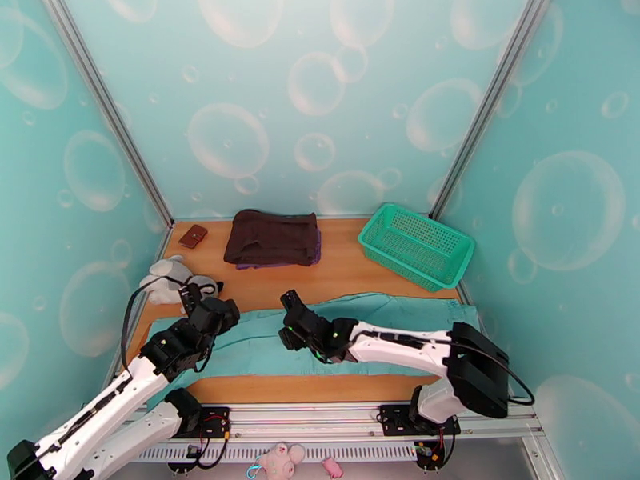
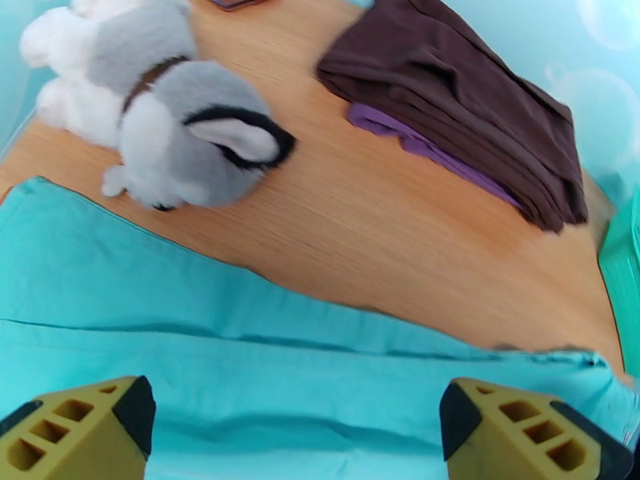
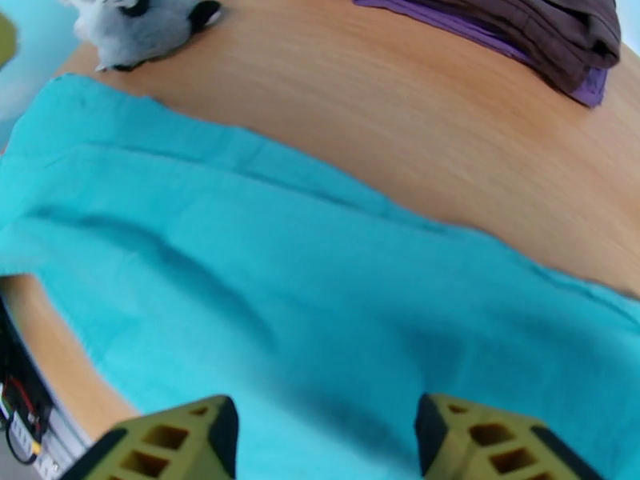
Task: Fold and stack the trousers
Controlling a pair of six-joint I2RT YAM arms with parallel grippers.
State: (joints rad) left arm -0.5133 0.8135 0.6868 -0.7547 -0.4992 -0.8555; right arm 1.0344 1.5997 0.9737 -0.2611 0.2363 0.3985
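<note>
Across the near half of the bench (image 1: 352,274) the trousers (image 1: 256,339) lie stretched out long and nearly flat. One end is close to the left edge, just in front of a grey and white plush dog (image 1: 168,280), and the other reaches the right edge below a green mesh basket (image 1: 396,262).

The cloth looks thin, light and limp, with only shallow creases, so it will likely sag and trail from any single pinch and cannot be pushed into shape. The best holds seem to be the edges and ends, where a finger can slip under a single layer. Two holds spaced apart along one side should carry a fold over evenly.

The left gripper (image 2: 296,426) hangs over the left part of the cloth with its jaws spread wide and nothing between them. The right gripper (image 3: 324,442) hovers over the middle, jaws apart and also empty.

The bench is smooth pale wood, which I judge lets the fabric slide rather than bunch. Its far side carries a folded dark brown garment (image 1: 272,238) over a purple one, probably the pile to stack on, and a small brown object (image 1: 193,235). Teal bubble-print walls close in on three sides, so there is little room to swing.
</note>
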